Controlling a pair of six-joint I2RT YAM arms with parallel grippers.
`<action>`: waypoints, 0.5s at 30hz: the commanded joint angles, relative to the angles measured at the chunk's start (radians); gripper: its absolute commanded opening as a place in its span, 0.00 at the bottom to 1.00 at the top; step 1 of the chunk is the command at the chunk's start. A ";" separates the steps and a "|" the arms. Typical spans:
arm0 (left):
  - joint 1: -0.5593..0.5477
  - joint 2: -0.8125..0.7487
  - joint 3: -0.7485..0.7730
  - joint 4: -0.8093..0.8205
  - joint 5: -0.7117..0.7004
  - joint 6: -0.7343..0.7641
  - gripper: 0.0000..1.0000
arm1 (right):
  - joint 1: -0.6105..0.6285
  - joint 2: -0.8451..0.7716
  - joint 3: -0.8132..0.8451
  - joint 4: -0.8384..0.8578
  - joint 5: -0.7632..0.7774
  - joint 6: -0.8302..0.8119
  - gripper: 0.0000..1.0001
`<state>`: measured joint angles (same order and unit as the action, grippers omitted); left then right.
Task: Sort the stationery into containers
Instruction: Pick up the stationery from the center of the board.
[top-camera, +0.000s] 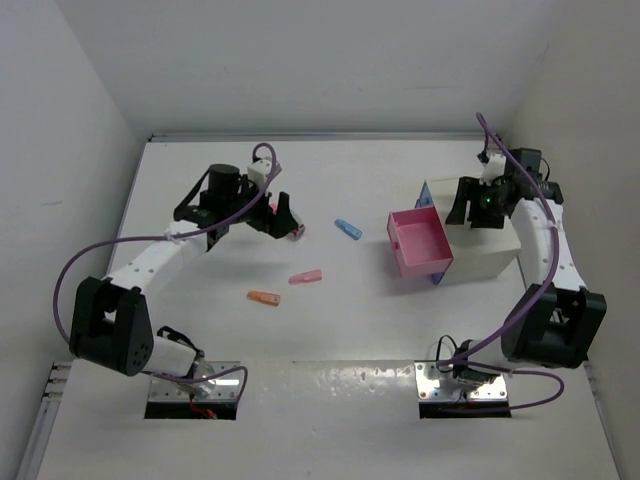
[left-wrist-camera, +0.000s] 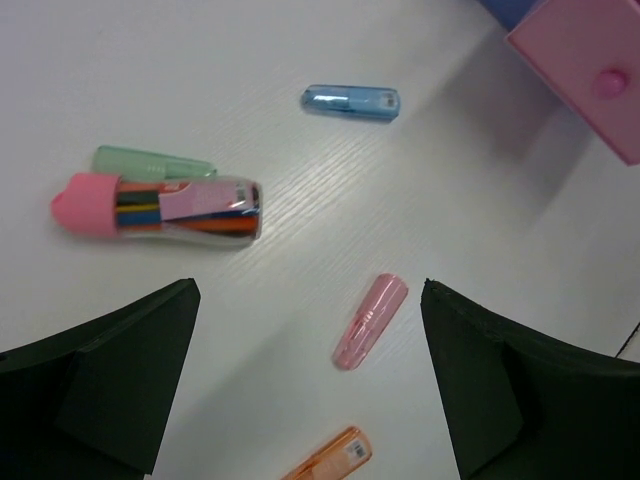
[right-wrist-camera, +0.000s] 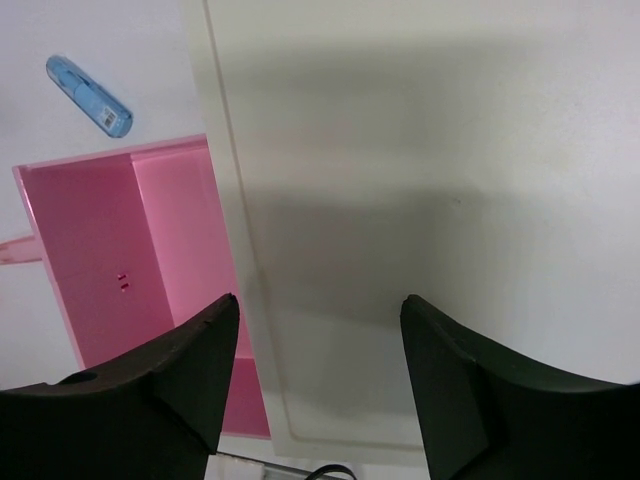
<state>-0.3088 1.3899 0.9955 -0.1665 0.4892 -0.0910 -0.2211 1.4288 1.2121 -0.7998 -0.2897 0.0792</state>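
My left gripper (top-camera: 272, 222) (left-wrist-camera: 309, 290) is open and empty above the table. Under it lie a pink piece (left-wrist-camera: 370, 320) (top-camera: 305, 277) between the fingers and an orange piece (left-wrist-camera: 330, 458) (top-camera: 263, 298) nearer. Further off lie a clear cylinder with a pink cap (left-wrist-camera: 160, 207), a mint green piece (left-wrist-camera: 152, 162) and a blue piece (left-wrist-camera: 351, 101) (top-camera: 347, 229) (right-wrist-camera: 88, 96). The pink drawer (top-camera: 420, 242) (right-wrist-camera: 100, 250) (left-wrist-camera: 570, 50) stands pulled out and empty. Only a blue edge (left-wrist-camera: 505, 8) of the other drawer shows. My right gripper (top-camera: 472, 215) (right-wrist-camera: 319, 300) is open over the white cabinet (right-wrist-camera: 400, 150).
The white cabinet (top-camera: 490, 255) stands at the right of the table, close to the right wall. Walls close off the left, back and right. Both arm bases sit at the near edge.
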 joint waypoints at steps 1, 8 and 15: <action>0.051 -0.066 -0.011 -0.067 0.020 0.077 1.00 | -0.006 -0.034 -0.005 -0.024 0.024 -0.001 0.67; 0.148 -0.069 -0.015 -0.137 0.153 0.177 1.00 | -0.006 -0.041 0.010 -0.027 0.023 0.002 0.72; 0.197 -0.083 -0.061 -0.117 0.198 0.197 1.00 | -0.006 -0.044 0.014 -0.032 0.021 0.004 0.71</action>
<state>-0.1249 1.3487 0.9550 -0.2951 0.6369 0.0628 -0.2211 1.4158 1.2121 -0.8242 -0.2729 0.0795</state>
